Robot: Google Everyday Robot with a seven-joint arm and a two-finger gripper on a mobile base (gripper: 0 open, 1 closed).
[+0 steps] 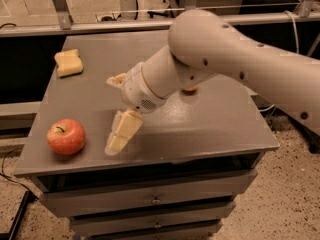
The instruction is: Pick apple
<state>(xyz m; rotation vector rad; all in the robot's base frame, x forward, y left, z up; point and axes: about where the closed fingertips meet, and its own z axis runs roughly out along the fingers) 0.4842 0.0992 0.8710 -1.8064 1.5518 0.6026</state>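
Observation:
The apple [66,136] is round and red with yellowish patches and a short dark stem. It sits on the grey cabinet top [200,129] near the front left corner. My gripper [112,113] hangs at the end of the big white arm, just right of the apple and apart from it. Its cream fingers are spread wide: one finger [116,79] points to the back left, the other finger [122,131] points down toward the table top. It is open and holds nothing.
A pale yellow sponge block [68,62] lies at the back left of the top. A sliver of an orange fruit [190,89] shows behind the arm. Drawers sit under the top. A metal rail runs behind it.

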